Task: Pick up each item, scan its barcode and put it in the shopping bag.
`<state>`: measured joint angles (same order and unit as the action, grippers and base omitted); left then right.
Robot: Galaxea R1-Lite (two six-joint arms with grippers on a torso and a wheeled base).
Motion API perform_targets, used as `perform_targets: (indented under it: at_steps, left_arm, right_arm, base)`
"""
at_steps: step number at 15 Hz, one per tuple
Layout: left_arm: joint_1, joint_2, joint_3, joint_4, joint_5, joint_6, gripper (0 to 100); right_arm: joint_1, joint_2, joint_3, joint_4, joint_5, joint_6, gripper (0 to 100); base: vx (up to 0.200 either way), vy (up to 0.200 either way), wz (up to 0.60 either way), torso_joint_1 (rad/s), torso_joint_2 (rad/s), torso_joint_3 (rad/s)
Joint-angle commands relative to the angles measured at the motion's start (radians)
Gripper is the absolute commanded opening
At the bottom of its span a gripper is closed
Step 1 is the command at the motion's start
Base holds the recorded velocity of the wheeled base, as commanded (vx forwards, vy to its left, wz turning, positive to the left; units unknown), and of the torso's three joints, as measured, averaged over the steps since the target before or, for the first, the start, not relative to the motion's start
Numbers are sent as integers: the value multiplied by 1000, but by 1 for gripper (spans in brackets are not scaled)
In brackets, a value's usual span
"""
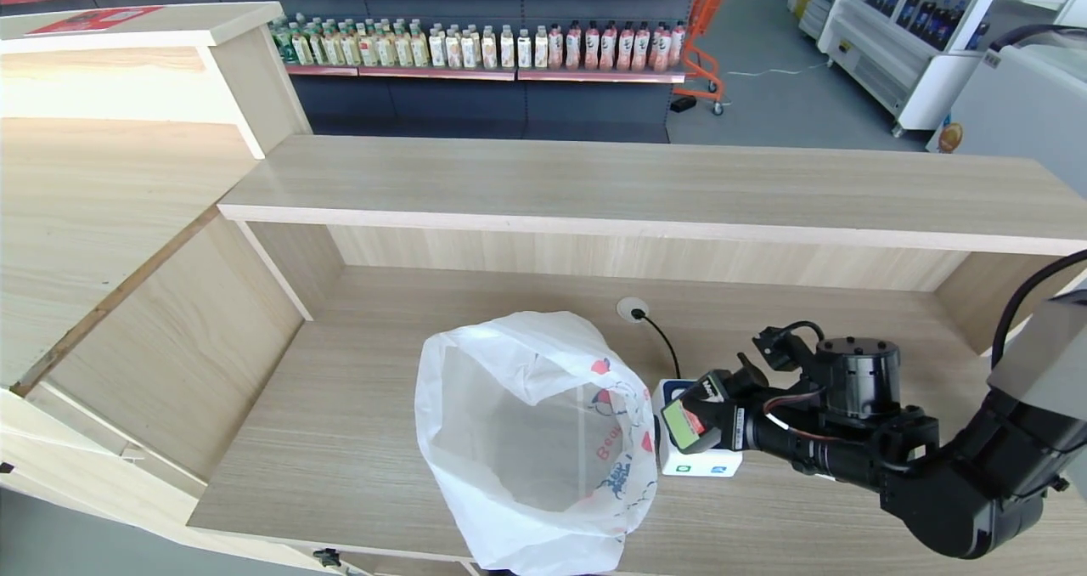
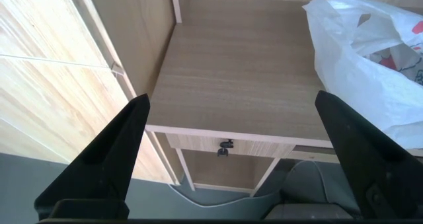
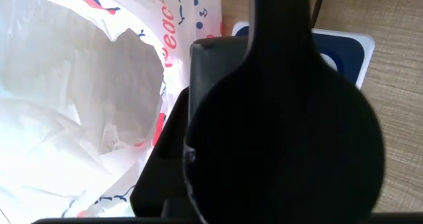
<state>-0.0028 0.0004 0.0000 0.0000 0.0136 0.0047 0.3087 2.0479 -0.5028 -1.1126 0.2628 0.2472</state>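
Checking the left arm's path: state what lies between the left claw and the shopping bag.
Only bare wooden desk top, seen in the left wrist view: no item sits between the open left claw and the shopping bag.

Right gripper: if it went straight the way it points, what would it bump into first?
Probably the white plastic shopping bag, standing open just ahead of the right gripper and its small green-labelled packet. Depth is unclear.
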Motion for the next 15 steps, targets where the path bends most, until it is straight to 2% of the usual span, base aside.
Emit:
perform_targets:
  at_steps: [1,5,6,9,12,15]
  left_arm:
    - [1,0,0,0,0,0,100]
    - [0,0,0,0,0,-3,100]
    - [0,0,0,0,0,-2,100]
    - [0,0,0,0,0,-3,100]
    - [0,0,0,0,0,-3,100]
    - [0,0,0,0,0,-5,100]
  right_arm:
    - [4,3,0,2,0,0,0]
    - [29,-202,32,8,1,43,0]
    - [30,-273,44,22,3,60,0]
    - [27,-453,30,204,49,70,0]
    - [56,-468,26,258,56,67,0]
    - [87,-388,23,255,53,1,0]
  base:
    - [0,0,0,0,0,0]
    - [0,0,0,0,0,0]
    - [0,200,0,-2,2,2]
    - [0,200,0,-9,-1,6]
    - [0,200,0,7,4,1]
    - [0,0,0,0,0,0]
